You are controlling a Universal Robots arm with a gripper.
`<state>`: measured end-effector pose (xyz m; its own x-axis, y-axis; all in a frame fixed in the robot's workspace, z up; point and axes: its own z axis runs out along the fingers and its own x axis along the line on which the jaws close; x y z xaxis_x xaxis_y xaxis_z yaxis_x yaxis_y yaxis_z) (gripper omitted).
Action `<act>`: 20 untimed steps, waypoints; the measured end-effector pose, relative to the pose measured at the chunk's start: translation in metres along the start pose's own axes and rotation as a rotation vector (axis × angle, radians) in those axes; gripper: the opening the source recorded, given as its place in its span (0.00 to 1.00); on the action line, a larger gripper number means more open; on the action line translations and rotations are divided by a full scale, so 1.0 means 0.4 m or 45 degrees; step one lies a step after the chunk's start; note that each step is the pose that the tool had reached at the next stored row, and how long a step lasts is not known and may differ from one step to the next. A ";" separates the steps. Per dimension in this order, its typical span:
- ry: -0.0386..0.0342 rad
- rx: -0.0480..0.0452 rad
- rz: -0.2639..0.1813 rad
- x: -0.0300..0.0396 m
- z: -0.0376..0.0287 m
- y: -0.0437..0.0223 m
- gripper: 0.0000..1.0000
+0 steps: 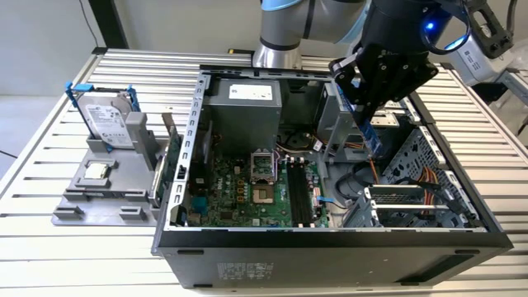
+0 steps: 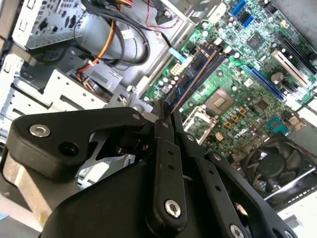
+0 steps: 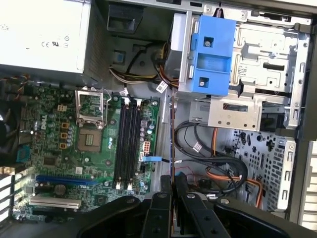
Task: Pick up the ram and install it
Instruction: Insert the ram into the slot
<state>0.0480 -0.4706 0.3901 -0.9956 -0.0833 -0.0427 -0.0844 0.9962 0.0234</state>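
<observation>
A slatted metal desk [image 1: 49, 154] carries the whole scene in the exterior view, with an open computer case [image 1: 330, 244] lying on it and a grey holder [image 1: 103, 195] on the exterior view's left, where a hard drive [image 1: 106, 120] stands upright and a small square chip [image 1: 99, 171] lies flat. The gripper [image 1: 363, 108] hangs over the case, jaws pinched on the ram [image 1: 371, 133], a blue stick pointing down, above the inside of the case and not yet in the memory slots [image 1: 302, 195] on the green board [image 1: 239, 192].

Over to the second wrist view: the gripper [image 2: 166, 111] is shut tight, and the ram [image 2: 190, 74] runs out from its tip, edge-on, over the board [image 2: 247, 94].

The first wrist view looks down on the slots [image 3: 128, 144] beside the chip socket [image 3: 89, 124]; the gripper [image 3: 172, 181] is closed narrow on the thin edge of the ram [image 3: 172, 144].

My read: this stick is light and stiff but fragile, with smooth faces, so a flat grip near its top edge, as here, looks sound.
</observation>
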 end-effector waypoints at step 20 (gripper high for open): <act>0.0403 -0.004 0.188 0.000 0.006 0.000 0.00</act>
<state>0.0480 -0.4705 0.3878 -0.9980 0.0631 -0.0071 0.0628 0.9976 0.0300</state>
